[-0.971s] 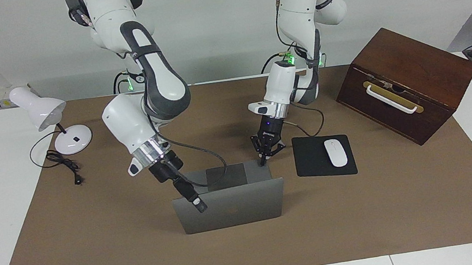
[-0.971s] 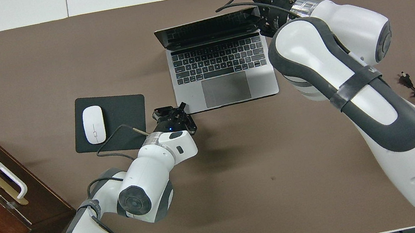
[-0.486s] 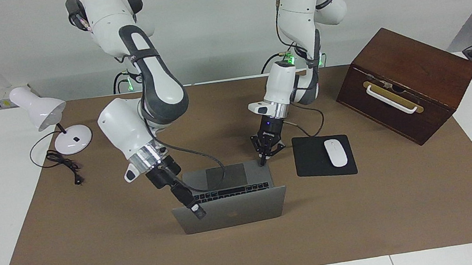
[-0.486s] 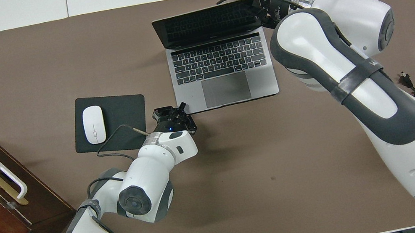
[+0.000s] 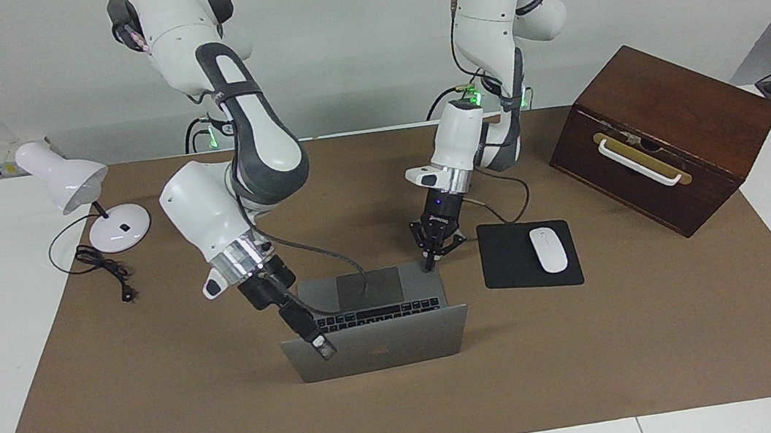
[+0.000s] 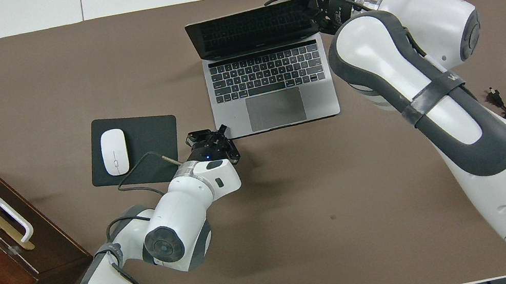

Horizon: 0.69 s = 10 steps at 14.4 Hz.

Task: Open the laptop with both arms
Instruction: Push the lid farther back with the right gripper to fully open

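The silver-grey laptop point(image 5: 386, 345) stands open on the brown mat, its lid tilted back past upright; the black keyboard and grey trackpad show in the overhead view point(image 6: 267, 77). My right gripper point(image 5: 323, 347) is at the lid's top corner toward the right arm's end, with one finger on the lid's screen side, wide open; it also shows in the overhead view point(image 6: 319, 9). My left gripper point(image 5: 428, 264) points down, shut, with its tip on the base's corner nearest the robots, beside the trackpad; it also shows in the overhead view point(image 6: 225, 139).
A black mouse pad point(image 5: 508, 260) with a white mouse point(image 5: 548, 249) lies beside the laptop toward the left arm's end. A brown wooden box point(image 5: 669, 130) with a white handle stands past it. A white desk lamp point(image 5: 69, 182) and its cable point(image 5: 101, 270) are at the right arm's end.
My right gripper has swung the lid further back, so the keyboard now shows in the facing view; most of this came in the first half second. The left gripper has stayed on the base.
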Tool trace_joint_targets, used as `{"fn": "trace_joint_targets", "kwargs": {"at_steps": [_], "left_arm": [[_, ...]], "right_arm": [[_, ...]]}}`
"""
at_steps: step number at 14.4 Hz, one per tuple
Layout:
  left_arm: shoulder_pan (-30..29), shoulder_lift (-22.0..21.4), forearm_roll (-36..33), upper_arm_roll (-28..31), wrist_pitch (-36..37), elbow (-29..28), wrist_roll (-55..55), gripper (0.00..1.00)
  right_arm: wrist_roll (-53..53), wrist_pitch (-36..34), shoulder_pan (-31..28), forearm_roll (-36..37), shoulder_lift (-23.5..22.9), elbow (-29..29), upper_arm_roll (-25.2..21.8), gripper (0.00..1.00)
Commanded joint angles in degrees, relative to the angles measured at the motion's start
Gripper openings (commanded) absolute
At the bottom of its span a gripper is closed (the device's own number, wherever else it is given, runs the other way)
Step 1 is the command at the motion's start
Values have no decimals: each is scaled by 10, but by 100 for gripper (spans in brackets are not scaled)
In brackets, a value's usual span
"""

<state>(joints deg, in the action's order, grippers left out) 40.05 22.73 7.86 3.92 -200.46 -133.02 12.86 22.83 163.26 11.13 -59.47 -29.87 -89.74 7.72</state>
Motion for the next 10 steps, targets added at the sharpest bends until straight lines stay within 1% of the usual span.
{"fn": "trace_joint_targets", "kwargs": {"at_steps": [1,3,10], "left_arm": [[-1,32,0,4,-3,15,9,0],[-1,33,1,3,-4,15,9,0],[0,33,1,3,-4,14,9,0]], "right_arm": [[12,-8,-11,18,-19,20,7,100],[12,-8,-11,18,-21,29,7,100],[12,-8,-12,16,-21,29,8,100]]}}
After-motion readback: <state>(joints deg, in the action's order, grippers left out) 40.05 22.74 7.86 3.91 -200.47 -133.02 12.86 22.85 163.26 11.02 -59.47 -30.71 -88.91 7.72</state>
